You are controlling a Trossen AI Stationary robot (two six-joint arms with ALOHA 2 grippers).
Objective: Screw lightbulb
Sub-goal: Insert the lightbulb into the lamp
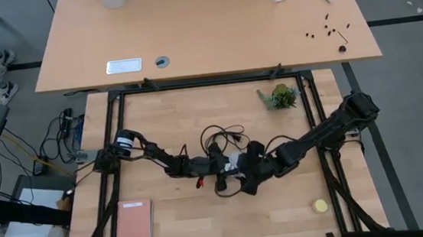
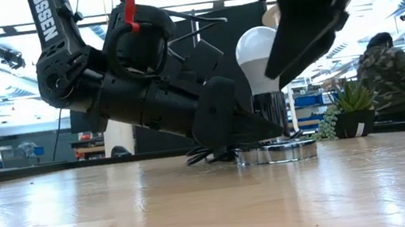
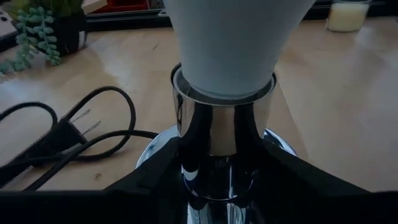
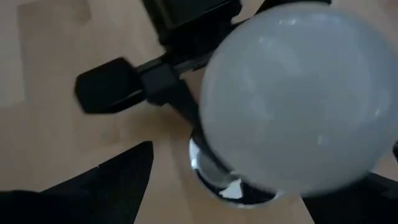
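The white lightbulb (image 2: pixel 257 53) stands upright, its screw end in the chrome socket (image 2: pixel 272 116), which rises from a round silver base (image 2: pixel 278 151) on the wooden table. My left gripper (image 1: pixel 217 165) comes in low from the table's left and is shut on the socket. My right gripper (image 1: pixel 248 164) hangs over the bulb from the right, open. One of its fingers (image 4: pixel 106 183) stands clear of the bulb's globe (image 4: pixel 298 93), and the other (image 2: pixel 302 26) is close by the globe's right side. My left gripper pinches the socket's chrome neck (image 3: pixel 217 180) between its two fingers (image 3: pixel 146 180), just below the bulb's collar. The fingers come level from the table's left. The socket stands upright with its base on the table. My right gripper: I cannot tell whether a finger touches the bulb.
The socket's black cord and plug (image 3: pixel 68 134) lie in loops beside the base. A small potted plant (image 1: pixel 279 96) stands at the far right, a pale yellow candle in a glass jar at the near right and a pink notebook (image 1: pixel 132 225) at the near left.
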